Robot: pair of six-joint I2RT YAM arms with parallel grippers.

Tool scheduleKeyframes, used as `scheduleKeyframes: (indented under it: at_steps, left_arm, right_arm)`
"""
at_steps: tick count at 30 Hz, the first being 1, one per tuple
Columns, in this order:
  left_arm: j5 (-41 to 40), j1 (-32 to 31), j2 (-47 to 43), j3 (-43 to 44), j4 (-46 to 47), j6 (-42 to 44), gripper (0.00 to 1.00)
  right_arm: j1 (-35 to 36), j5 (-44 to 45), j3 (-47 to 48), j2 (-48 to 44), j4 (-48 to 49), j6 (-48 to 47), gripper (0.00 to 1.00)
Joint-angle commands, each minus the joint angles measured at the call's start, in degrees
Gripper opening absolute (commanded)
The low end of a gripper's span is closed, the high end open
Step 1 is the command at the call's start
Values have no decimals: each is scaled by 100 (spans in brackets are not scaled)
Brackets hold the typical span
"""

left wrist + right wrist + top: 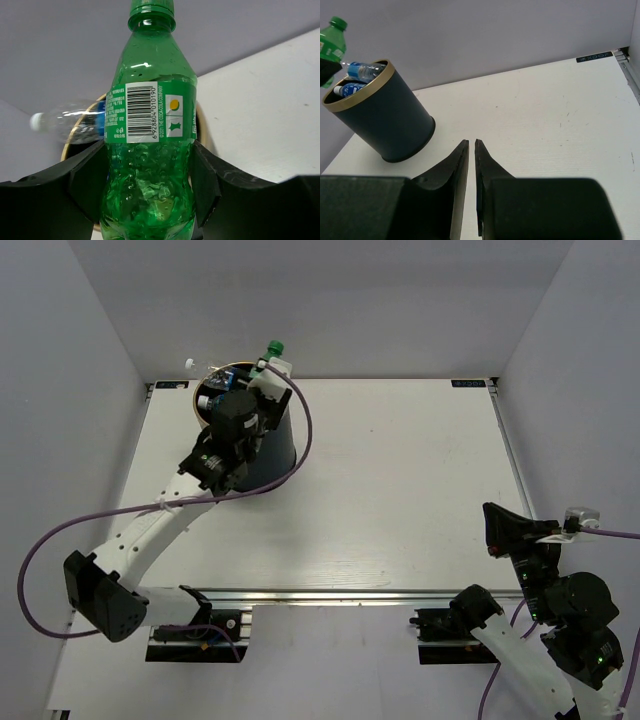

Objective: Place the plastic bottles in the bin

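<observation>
Step in hand: delivery of the green bottle [150,150] to the bin [385,117]; judged to be the closing part of the task, since no bottle was seen lying on the table [400,490].
Left gripper [150,200]: clamped on the green bottle's lower body, a finger on either side; bottle stood upright in the grip, green cap uppermost.
Green bottle, position: held aloft at the bin's far rim, cap projecting beyond the gold edge in the top view; whether it stood fully over the opening could not be told.
Bin: upright at the far left corner of the table, near the back wall.
Bin contents: clear bottles with blue labels [357,70] lay inside, one white-capped neck reaching out over the rim.
Right gripper [471,185]: jaws all but touching, nothing between them; parked high at the near right, well apart from the bin.
Next move, judged: bring the bottle squarely over the opening, then part the fingers to drop it.
Risk, judged: bottles already stacked high could deflect the green one out over the rim.
</observation>
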Motion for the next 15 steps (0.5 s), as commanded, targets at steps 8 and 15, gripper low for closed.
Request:
scheduleKeyframes:
  at_steps: [8, 15]
  left_arm:
    - [1179, 990, -298, -48, 270, 780, 0]
    - [2956, 1666, 123, 557, -475, 1201, 0]
  right_arm:
    - [33, -28, 273, -1460, -190, -67, 16]
    - [33, -194, 265, -1460, -269, -40, 17]
